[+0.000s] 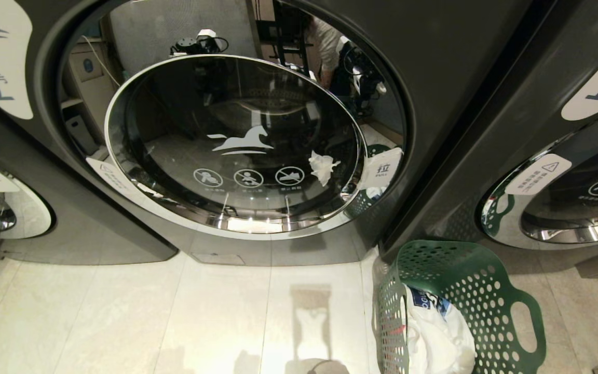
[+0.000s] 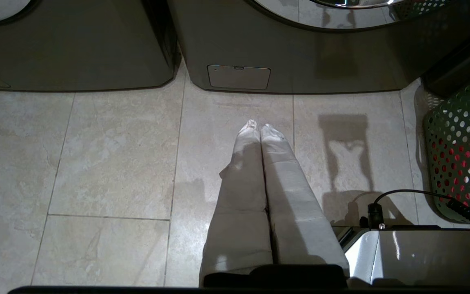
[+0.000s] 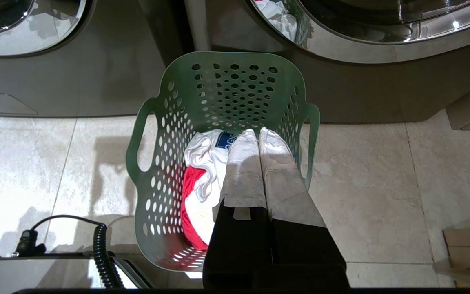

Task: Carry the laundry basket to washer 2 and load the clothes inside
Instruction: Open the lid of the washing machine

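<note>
the laundry basket (image 3: 222, 94) stood on the floor just right of washer 2 (image 1: 236, 140), the clothes (image 3: 202, 171) inside. both claws, left gripper (image 2: 258, 127) and right gripper (image 3: 257, 132), were clenched empty. the door looked closed, probably; opening it came next.

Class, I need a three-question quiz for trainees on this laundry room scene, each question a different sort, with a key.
1. True or false: the door of washer 2 stands open.
2. Where is the laundry basket? A. on the floor before the washers B. on top of a washer C. held by the right gripper
3. Fill in: the clothes lie inside the ____.

Key
1. False: the door is closed.
2. A. The basket stands on the floor, with the right gripper above it, jaws closed and empty; the left gripper is over bare floor.
3. basket
</note>
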Tool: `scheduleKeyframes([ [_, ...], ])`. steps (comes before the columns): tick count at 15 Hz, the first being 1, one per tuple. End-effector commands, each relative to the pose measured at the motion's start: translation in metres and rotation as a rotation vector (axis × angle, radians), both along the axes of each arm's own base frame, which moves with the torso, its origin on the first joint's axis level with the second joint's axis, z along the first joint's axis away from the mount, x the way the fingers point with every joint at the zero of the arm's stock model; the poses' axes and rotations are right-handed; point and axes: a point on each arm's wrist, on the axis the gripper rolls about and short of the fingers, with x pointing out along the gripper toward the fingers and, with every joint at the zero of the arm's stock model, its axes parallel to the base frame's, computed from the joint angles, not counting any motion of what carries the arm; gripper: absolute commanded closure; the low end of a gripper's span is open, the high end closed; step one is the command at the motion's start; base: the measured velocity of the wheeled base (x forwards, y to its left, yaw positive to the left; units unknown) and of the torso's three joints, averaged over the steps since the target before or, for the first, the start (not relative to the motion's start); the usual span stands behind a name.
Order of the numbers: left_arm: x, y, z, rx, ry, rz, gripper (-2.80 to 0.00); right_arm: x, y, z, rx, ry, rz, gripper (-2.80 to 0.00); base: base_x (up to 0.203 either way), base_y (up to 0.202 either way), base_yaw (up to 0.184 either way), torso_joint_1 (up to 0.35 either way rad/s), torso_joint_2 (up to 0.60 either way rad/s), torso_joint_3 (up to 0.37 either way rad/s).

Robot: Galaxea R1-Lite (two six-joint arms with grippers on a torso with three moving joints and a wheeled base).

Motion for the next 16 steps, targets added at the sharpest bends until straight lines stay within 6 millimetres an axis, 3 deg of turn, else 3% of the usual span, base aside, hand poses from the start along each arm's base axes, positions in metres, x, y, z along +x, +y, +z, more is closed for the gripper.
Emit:
scheduleKeyframes([
  [1, 0.0001, 0.0, 0.0, 0.0, 0.002, 0.001, 0.0, 0.0001, 0.0, 0.0001, 0.0, 0.001, 0.001, 0.0, 0.0, 0.0, 0.0, 0.0, 0.0, 0.0],
  [16, 0.0001, 0.0, 0.0, 0.0, 0.002, 0.0, 0.0, 0.0001, 0.0, 0.0001, 0.0, 0.001, 0.001, 0.0, 0.0, 0.0, 0.0, 0.0, 0.0, 0.0],
])
